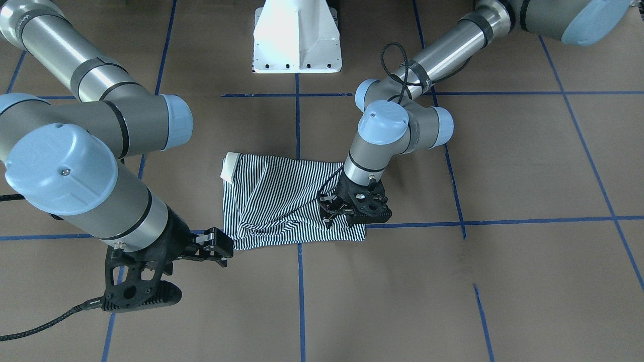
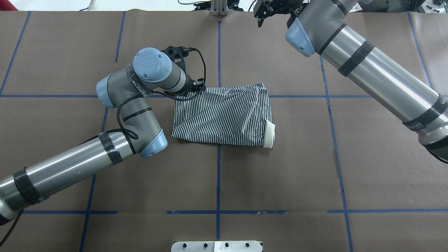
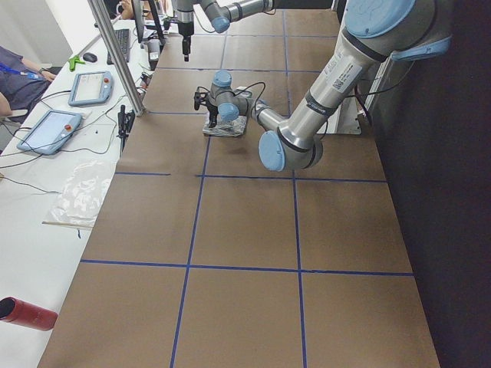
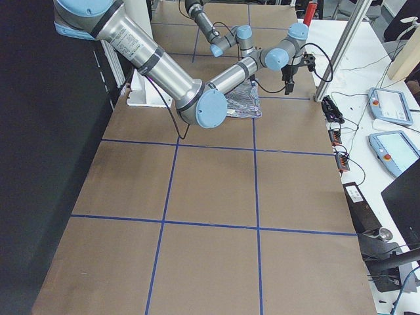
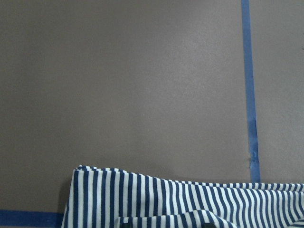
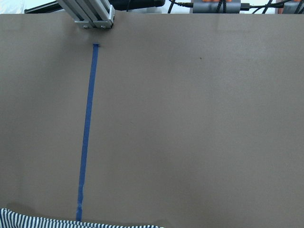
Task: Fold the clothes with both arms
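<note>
The half-folded shirt (image 1: 282,201) is lying on the bench (image 1: 503,166) before the white base (image 1: 297,40), its far corner being under the left gripper (image 1: 329,211) (jaws part open just above the cloth), while the right gripper (image 1: 221,250) is hovering farther out, jaws spread and empty.

Brown paper (image 2: 280,175) crossed with blue tape lines (image 2: 218,175) covers the table under both sets of jaws. The white pedestal (image 1: 297,40) stands well behind them. Past the jaws of the right gripper (image 2: 273,19) is your bench (image 3: 46,230), holding two tablets (image 3: 47,130), a keyboard (image 3: 121,42) and, well apart, a red tube (image 3: 27,313).
</note>
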`<state>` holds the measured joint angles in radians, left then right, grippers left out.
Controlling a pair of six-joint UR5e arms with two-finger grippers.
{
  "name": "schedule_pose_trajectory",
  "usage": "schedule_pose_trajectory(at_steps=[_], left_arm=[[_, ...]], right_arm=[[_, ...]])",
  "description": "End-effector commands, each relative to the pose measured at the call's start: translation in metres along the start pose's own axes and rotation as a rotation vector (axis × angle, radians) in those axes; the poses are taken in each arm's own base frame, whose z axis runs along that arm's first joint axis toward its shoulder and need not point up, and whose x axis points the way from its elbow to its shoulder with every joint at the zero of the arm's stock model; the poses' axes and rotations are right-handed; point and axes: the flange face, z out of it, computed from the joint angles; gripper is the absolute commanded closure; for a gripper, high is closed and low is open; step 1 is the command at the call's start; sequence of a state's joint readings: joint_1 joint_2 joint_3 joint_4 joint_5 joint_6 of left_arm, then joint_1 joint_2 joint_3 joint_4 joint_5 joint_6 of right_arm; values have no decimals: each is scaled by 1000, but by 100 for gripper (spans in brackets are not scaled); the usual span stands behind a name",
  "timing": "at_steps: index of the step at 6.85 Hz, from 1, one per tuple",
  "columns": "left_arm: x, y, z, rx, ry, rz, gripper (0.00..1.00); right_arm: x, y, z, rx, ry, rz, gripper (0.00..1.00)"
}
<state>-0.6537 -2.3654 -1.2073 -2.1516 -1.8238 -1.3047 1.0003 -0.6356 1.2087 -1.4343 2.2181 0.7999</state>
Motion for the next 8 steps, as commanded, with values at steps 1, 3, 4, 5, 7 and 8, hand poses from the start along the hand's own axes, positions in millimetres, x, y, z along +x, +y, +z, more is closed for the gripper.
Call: schedule_pose_trajectory(at_steps=[1,3,4,5,7,8], left_arm=[[-6,-5,0,5,-11,-6,41],[-12,-4,6,-1,-23,-8,41],[-10,-3,6,-2,-20,-7,41],[-9,-2,6,-3,-20,-6,41],[-6,-1,6,-4,-17,-6,60],[-6,-1,6,-5,-16,-6,79]], right_arm=[[1,0,1,-1,1,0,0],[1,0,1,-1,1,0,0],[2,0,1,-1,1,1,0],[2,0,1,-1,1,1,0],[3,0,1,-2,1,3,0],[4,0,2,-2,3,4,0]])
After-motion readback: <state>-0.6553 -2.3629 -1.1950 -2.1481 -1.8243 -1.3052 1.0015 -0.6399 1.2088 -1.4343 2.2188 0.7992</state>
